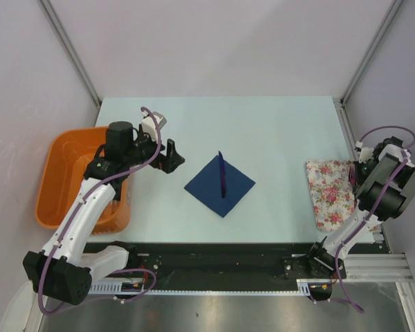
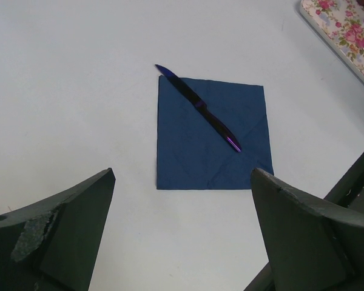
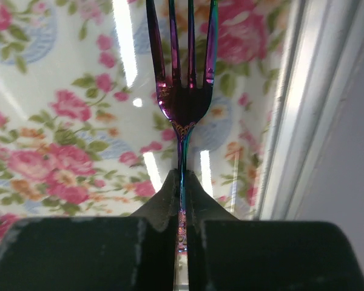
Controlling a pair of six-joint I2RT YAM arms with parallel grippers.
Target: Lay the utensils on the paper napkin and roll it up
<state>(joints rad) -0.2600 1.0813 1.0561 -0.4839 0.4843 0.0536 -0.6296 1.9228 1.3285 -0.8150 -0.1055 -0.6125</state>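
Our right gripper (image 3: 182, 182) is clamped on the purple fork (image 3: 182, 103) above the floral tray (image 3: 60, 121). The left gripper (image 2: 182, 176) gapes wide near the navy napkin (image 2: 194, 151) carrying, we think, a knife (image 2: 200, 106).

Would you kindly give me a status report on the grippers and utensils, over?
Left gripper open, empty, left of napkin. Right gripper shut on fork, over floral tray. One purple utensil lying on napkin. Nothing seen blocking the path.

Pale blue table (image 1: 277, 131) between plain white walls (image 1: 214, 41)
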